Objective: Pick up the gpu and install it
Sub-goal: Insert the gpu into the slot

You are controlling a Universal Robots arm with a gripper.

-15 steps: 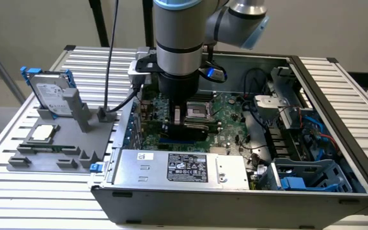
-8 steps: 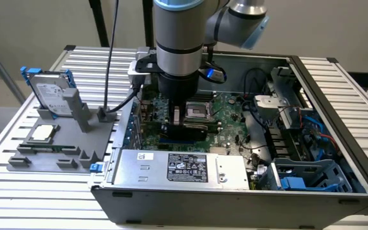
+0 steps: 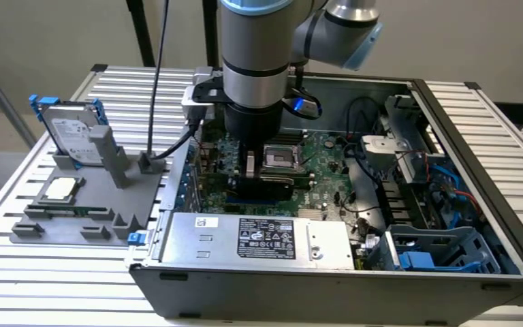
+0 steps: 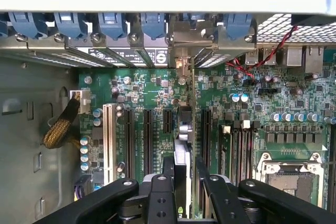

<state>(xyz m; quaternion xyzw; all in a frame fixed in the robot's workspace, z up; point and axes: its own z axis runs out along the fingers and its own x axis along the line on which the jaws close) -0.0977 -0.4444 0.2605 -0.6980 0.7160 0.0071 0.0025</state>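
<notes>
My gripper (image 3: 259,174) reaches down inside the open computer case (image 3: 334,286), over the green motherboard (image 3: 321,153). It is shut on the gpu (image 3: 263,185), a dark flat card held on edge. In the wrist view the gpu (image 4: 182,156) runs edge-on between the two black fingers (image 4: 160,195). It lines up along a black expansion slot, and its silver bracket end (image 4: 181,45) reaches the case's rear slot openings. The gripper (image 4: 182,184) grips the card's near part. Whether the card sits fully down in the slot I cannot tell.
Beside the gpu run a white slot (image 4: 109,140) and black expansion slots (image 4: 147,140). The processor socket (image 4: 291,179) and red-black wires (image 4: 262,51) lie close by. A power supply (image 3: 252,238) fills the case front. Outside, a grey fixture (image 3: 80,218) carries a hard drive (image 3: 69,136) and a processor chip (image 3: 59,189).
</notes>
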